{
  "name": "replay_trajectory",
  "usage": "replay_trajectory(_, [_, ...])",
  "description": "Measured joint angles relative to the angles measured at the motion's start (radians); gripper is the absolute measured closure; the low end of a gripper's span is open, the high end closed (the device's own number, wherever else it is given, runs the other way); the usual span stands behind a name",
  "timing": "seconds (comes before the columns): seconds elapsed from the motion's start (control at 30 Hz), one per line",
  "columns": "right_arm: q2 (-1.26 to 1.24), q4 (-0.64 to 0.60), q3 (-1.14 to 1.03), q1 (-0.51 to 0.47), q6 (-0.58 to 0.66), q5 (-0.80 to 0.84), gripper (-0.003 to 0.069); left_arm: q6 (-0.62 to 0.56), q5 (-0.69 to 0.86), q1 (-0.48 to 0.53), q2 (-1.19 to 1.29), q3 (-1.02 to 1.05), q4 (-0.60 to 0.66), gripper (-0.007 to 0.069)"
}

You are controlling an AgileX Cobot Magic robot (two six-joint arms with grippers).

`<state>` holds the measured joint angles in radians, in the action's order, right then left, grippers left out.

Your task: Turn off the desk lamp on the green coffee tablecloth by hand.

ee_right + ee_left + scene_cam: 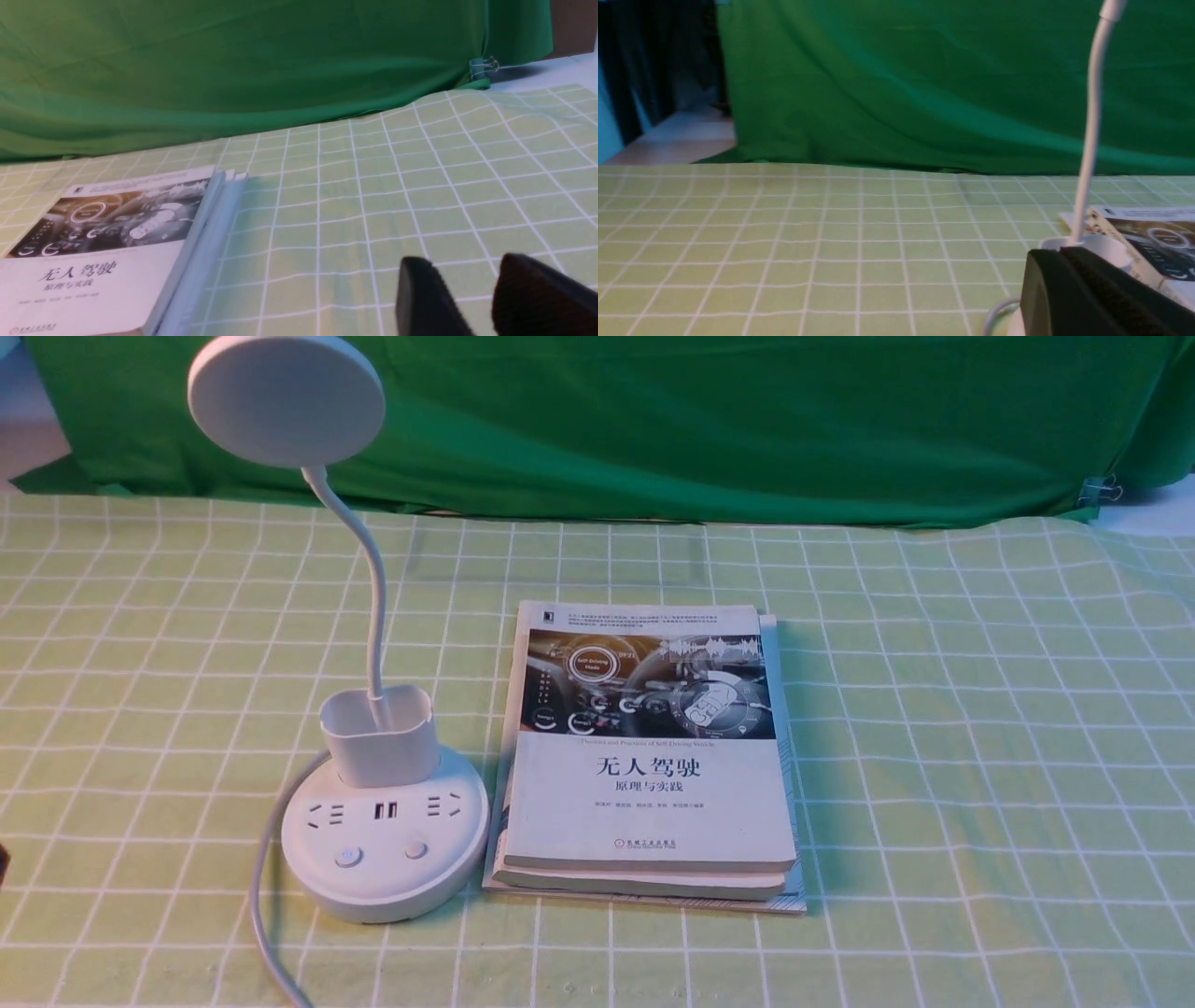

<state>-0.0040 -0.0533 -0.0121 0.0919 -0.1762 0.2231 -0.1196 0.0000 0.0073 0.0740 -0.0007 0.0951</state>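
The white desk lamp [383,803] stands at the left on the green coffee tablecloth [980,756], its disc head [286,399] raised on a thin bent neck. Two buttons [347,856] sit on the near side of its round base, and a white cord [266,896] trails toward the near edge. In the left wrist view my left gripper [1059,254] is shut with nothing in it. It sits just in front of the lamp's cup holder [1104,242] and neck [1090,140]. My right gripper [467,266] is open over bare cloth. Only a dark bit of my left gripper shows at the left edge of the front view.
A stack of books [644,756] lies just right of the lamp base, also seen from the right wrist [107,252]. A plain dark green backdrop cloth [700,420] hangs along the far side, held by a clip [1102,490] at the right.
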Motion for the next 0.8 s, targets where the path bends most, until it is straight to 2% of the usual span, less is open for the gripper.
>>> replay_trajectory(0.3, [0.0,0.0,0.0,0.0,0.0,0.0,0.0421,0.067,0.232,0.012,-0.075,0.008,0.0,0.0623])
replay_trajectory(0.8, [0.0,0.0,0.0,0.0,0.0,0.0,0.0421,0.068,0.245,0.012,-0.076,0.008,-0.021,0.0623])
